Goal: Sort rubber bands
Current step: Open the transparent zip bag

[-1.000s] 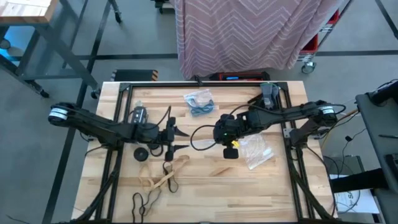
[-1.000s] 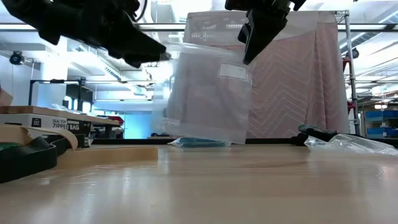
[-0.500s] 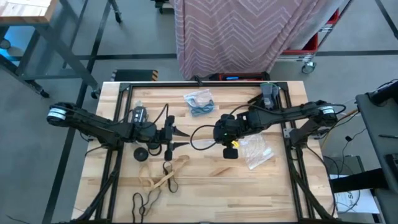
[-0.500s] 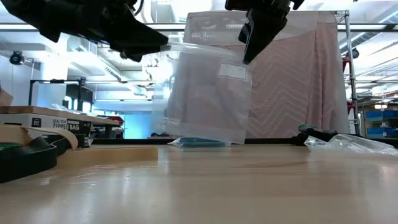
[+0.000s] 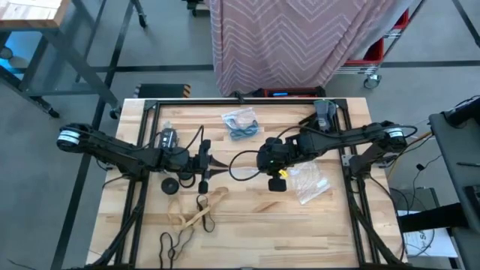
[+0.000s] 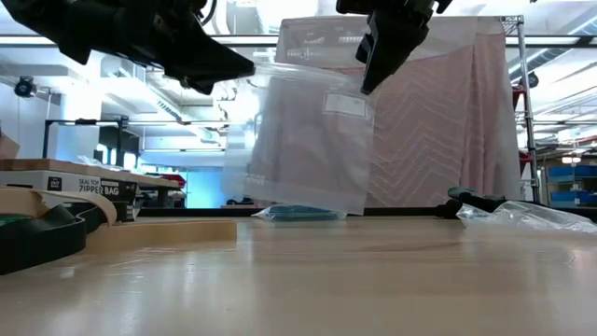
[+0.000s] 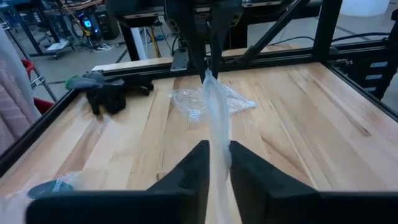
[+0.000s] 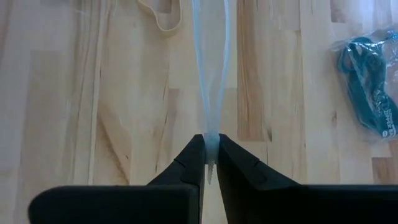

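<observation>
Clear, crinkly plastic zipper bag (image 6: 308, 140) hangs upright above the middle of the pale wooden desk (image 5: 330, 225), held at its top edge by both arms. Right hand (image 8: 211, 163) has its fingers pressed together on one top corner of the film. Left hand (image 7: 216, 163) has its two dark fingers drawn in on the opposite edge, film running up between them; looks like a pinch on the bag. Judgement: with one arm on each side, the two pinches can pull the mouth apart for loading, and the bag hangs clear of the desk so bands can drop in.

Task items lie loose on the desk, none in either hand:
- tan rubber bands (image 5: 199, 214), a tangle of thin loops below the left hand, near the front of the desk; one tan loop also shows past the bag in the right wrist view (image 8: 163, 18).
- black rubber bands (image 5: 174, 243), thin loops at the front left edge.
- blue rubber bands (image 5: 241, 129), already inside a second clear bag lying flat toward the far side of the desk; so blue seems sorted.

Another crumpled clear bag (image 5: 309, 184) lies just right of centre. Dark grey work gloves (image 7: 109, 98) rest by the frame at the far right.

Likely next: open the mouth, then fetch the tan loops.
</observation>
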Tool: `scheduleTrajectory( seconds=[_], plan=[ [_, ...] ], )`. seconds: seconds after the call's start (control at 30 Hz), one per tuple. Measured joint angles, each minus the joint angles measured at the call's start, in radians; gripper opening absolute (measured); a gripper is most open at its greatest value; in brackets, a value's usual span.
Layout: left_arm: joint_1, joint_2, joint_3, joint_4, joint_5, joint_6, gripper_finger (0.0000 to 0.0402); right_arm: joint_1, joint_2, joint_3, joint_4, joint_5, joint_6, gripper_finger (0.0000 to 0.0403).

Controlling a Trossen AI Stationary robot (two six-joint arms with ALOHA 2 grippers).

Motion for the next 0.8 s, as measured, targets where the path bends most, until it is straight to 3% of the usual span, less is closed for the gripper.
scheduleTrajectory(
  seconds=[0.13,0.33,0.63,0.8],
  plan=[
    [0.000,0.000,0.000,0.004,0.000,0.001,0.0006,0.000,0.000,0.000,0.000,0.000,0.000,0.0018],
    [0.000,-0.002,0.000,0.010,0.000,-0.007,0.0001,0.000,0.000,-0.003,0.002,0.009,-0.016,0.0023],
    [-0.001,-0.080,-0.003,-0.081,0.000,-0.047,0.0000,0.001,-0.040,-0.023,0.054,0.010,-0.088,0.0102],
    [-0.003,-0.152,-0.023,-0.135,0.000,-0.057,0.0000,0.001,-0.141,-0.159,0.222,0.014,-0.082,0.0128]
  ],
)
